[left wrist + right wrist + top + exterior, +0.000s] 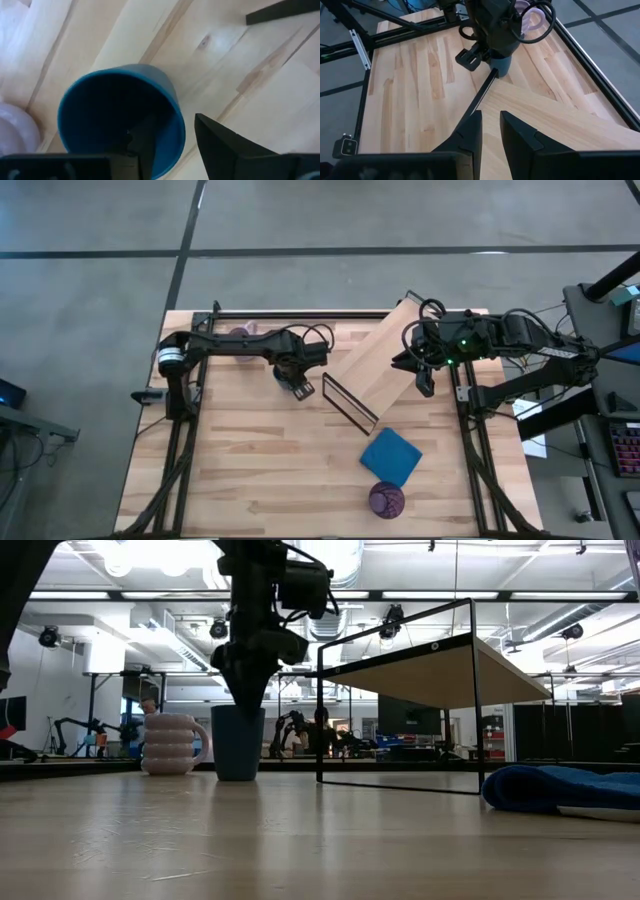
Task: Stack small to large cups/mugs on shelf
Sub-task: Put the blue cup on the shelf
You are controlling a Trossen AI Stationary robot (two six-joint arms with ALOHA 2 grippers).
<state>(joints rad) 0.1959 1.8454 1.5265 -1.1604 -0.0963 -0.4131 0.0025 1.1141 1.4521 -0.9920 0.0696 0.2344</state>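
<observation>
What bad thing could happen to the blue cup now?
The left gripper has one finger inside the blue cup and one outside its wall, with a gap on the outer side. A grip on just one wall might let the cup tilt or slip when lifted. The lavender mug stands right beside it, and the shelf frame is close too, so a swing could bump either.
</observation>
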